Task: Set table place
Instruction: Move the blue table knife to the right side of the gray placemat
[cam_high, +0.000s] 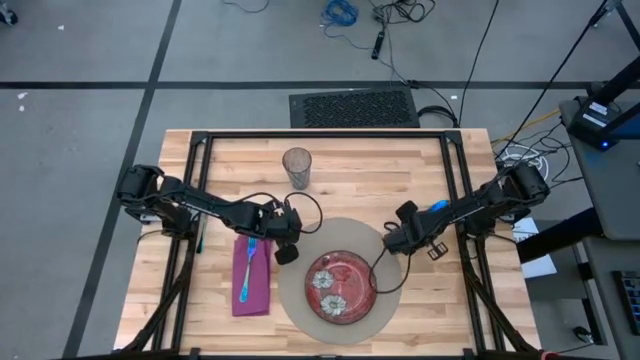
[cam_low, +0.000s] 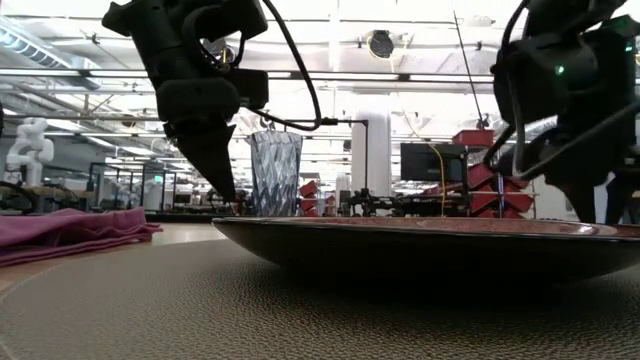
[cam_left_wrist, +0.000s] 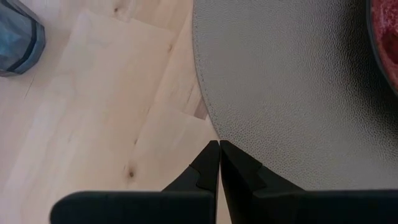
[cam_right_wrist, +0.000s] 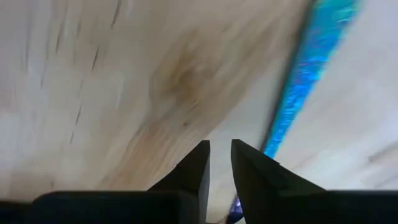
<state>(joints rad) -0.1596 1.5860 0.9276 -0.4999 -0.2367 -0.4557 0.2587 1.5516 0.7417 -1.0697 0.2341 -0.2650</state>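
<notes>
We note the left gripper (cam_left_wrist: 219, 144) first: its two dark fingers are pressed together with nothing between them, tips poised at the left edge of the big round grey-tan mat (cam_left_wrist: 292, 93), over the line where mat meets wood. In the low view the same gripper (cam_low: 228, 190) points steeply down, ending close to the surface just beside the mat's rim.

The right gripper (cam_right_wrist: 220, 144) shows a narrow gap between its fingers and nothing caught in it. It hangs over bare planks, with a bright blue plastic piece of cutlery (cam_right_wrist: 305, 81) lying on the wood just beside the fingertips; we cannot tell whether they touch. From overhead, this gripper (cam_high: 396, 240) sits at the mat's upper right edge, with the blue piece (cam_high: 437, 207) showing beside the arm.

Moving outward: the small red patterned plate (cam_high: 340, 285) rests on the mat (cam_high: 300, 300), roughly centred. The purple cloth napkin (cam_high: 255, 285) lies flat to the left of the mat, with a blue plastic utensil (cam_high: 251, 245) lying on it. The clear ribbed glass (cam_high: 296, 167) stands upright behind the mat, well apart from both grippers. All of it sits on the large light-wood plank table with a black metal frame (cam_high: 440, 310).
</notes>
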